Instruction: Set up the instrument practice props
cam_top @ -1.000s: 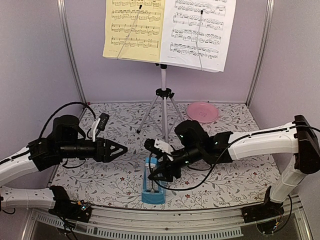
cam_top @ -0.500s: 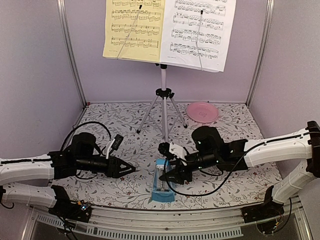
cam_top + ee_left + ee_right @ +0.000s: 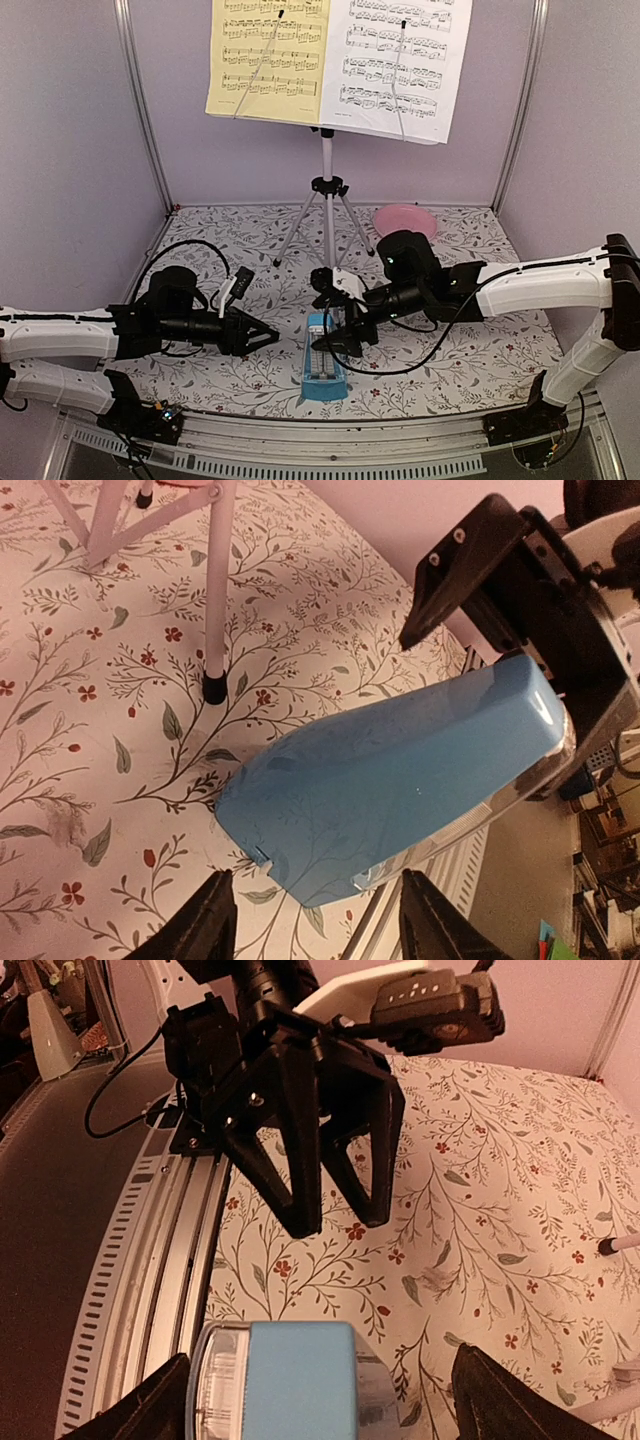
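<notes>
The music stand (image 3: 327, 186) rises on silver tripod legs at the back, with a yellow sheet (image 3: 265, 60) and a white sheet (image 3: 400, 65) on its desk. The blue metronome (image 3: 322, 368) stands about upright near the front edge, its clear face toward the rail. My right gripper (image 3: 335, 335) is open around its narrow top (image 3: 300, 1380), with a clear gap on one side. My left gripper (image 3: 268, 338) is open just left of it. Nothing lies between its fingers (image 3: 212, 920), and the metronome's blue back (image 3: 400, 770) is just beyond their tips.
A pink round plate (image 3: 405, 216) lies at the back right, behind my right arm. The nearest tripod leg (image 3: 218, 590) ends just behind the metronome. The metal front rail (image 3: 150, 1260) runs close in front of it. Purple walls enclose the floral mat.
The metronome has shifted slightly right. The right jaws have widened off its top. My left gripper moved nearer the front edge and toward the metronome, its jaws narrower than a second ago.
</notes>
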`<move>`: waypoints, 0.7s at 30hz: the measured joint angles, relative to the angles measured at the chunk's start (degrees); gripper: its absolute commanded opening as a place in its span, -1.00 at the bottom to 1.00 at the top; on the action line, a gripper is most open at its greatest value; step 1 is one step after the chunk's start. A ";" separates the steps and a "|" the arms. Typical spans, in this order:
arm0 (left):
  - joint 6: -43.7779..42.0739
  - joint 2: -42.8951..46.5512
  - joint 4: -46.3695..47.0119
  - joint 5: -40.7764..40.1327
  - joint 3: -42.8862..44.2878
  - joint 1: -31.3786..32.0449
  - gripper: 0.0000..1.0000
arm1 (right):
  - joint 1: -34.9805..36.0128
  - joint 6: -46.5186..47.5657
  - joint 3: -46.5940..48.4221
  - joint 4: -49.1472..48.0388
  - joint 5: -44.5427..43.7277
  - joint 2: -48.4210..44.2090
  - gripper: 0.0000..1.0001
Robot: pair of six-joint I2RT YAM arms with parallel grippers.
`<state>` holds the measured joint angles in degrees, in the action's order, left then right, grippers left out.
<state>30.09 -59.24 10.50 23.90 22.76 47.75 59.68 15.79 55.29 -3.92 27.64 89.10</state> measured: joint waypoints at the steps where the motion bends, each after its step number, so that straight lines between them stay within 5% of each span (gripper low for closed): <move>1: -0.31 0.02 0.00 -0.17 0.00 0.00 0.18 | -0.15 0.33 0.57 -0.28 0.11 -0.02 0.98; 7: -1.53 0.09 -0.09 -1.38 0.00 0.04 0.13 | -0.35 1.14 0.59 -1.55 -1.18 -1.01 0.98; 21: -5.20 -8.09 -1.77 -3.69 -1.55 6.25 -0.40 | -0.39 -8.57 -5.88 -0.79 -9.22 -9.62 0.98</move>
<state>24.88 -67.33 8.73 20.21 21.21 54.00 59.29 7.22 49.41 -4.71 18.41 79.48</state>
